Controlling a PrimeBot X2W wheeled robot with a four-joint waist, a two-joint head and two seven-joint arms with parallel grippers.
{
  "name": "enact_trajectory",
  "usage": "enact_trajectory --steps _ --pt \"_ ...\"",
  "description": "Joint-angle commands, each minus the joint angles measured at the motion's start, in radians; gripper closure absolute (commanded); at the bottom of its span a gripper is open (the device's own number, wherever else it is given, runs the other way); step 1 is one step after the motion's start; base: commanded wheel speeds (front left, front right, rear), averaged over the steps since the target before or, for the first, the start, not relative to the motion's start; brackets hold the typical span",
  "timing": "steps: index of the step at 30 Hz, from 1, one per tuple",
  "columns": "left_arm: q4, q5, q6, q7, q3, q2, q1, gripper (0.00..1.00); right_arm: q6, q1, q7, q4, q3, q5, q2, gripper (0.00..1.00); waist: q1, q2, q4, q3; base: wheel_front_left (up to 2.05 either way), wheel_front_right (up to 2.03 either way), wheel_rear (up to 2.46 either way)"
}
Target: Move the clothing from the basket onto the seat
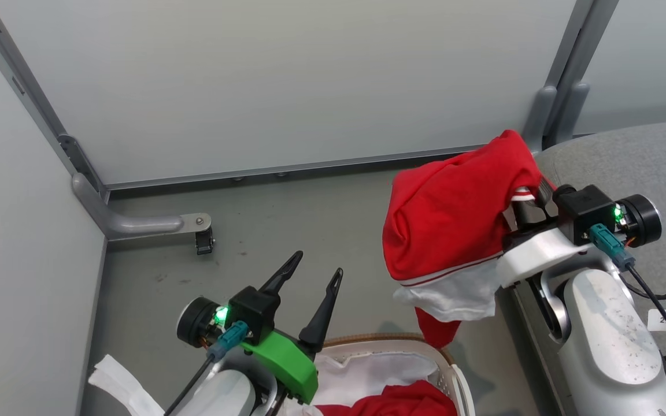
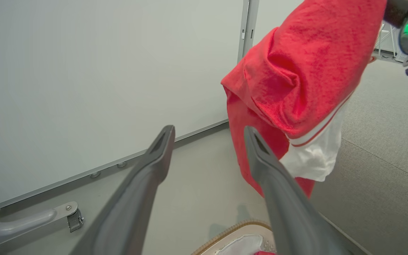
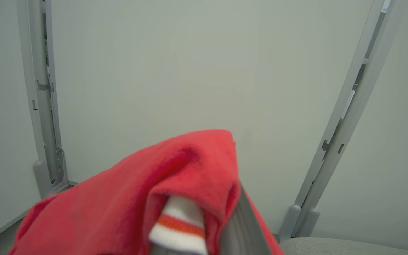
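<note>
A red garment of the clothing [image 1: 454, 222] with a white panel and striped trim hangs in the air from my right gripper [image 1: 532, 190], which is shut on it beside the grey seat [image 1: 645, 156]. The same garment [image 2: 296, 85] shows in the left wrist view, and it drapes over my right fingers [image 3: 241, 226] as red fabric [image 3: 136, 209]. My left gripper [image 1: 318, 280] stands open and empty above the basket [image 1: 451, 375], whose brown rim and white liner show at the bottom. More red clothing [image 1: 402, 401] lies inside the basket.
Pale partition walls [image 1: 287, 81] with grey posts close off the back and left. A grey foot bracket with a caster [image 1: 203, 240] sits on the floor at left. A white cloth strip [image 1: 119, 381] lies by the left arm. Cables [image 1: 665, 312] run over the seat.
</note>
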Motion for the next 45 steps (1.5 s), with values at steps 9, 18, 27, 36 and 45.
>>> enact_trajectory --steps 9,18,27,36,45 --pt "0.001 0.082 -0.035 0.000 0.066 -0.054 0.074 0.00 -0.001 0.020 -0.001 0.000 -0.019 -0.014 -0.004 1.00 0.0000 0.0000 -0.091 0.023 0.00 0.00 0.00" --pt "-0.004 0.149 -0.056 -0.001 0.104 -0.083 0.055 0.00 -0.001 0.005 -0.001 -0.010 -0.033 -0.038 -0.003 1.00 0.0000 0.0000 -0.341 0.110 0.00 0.00 0.00" --pt "0.019 0.177 -0.072 0.000 0.118 -0.093 0.019 0.00 -0.001 0.009 -0.001 0.000 -0.056 -0.012 -0.002 1.00 0.0000 0.0000 -0.501 0.167 0.00 0.00 0.00" --pt "0.030 0.182 -0.077 0.000 0.101 -0.096 0.003 0.00 -0.001 0.023 -0.001 0.010 -0.082 0.001 -0.002 1.00 0.0000 0.0000 -0.505 0.187 0.00 0.00 0.00" --pt "0.006 0.193 -0.078 0.000 0.071 -0.086 -0.023 0.00 -0.001 -0.045 -0.001 0.020 -0.150 -0.022 -0.002 1.00 0.0000 0.0000 -0.412 0.261 0.00 0.00 0.00"
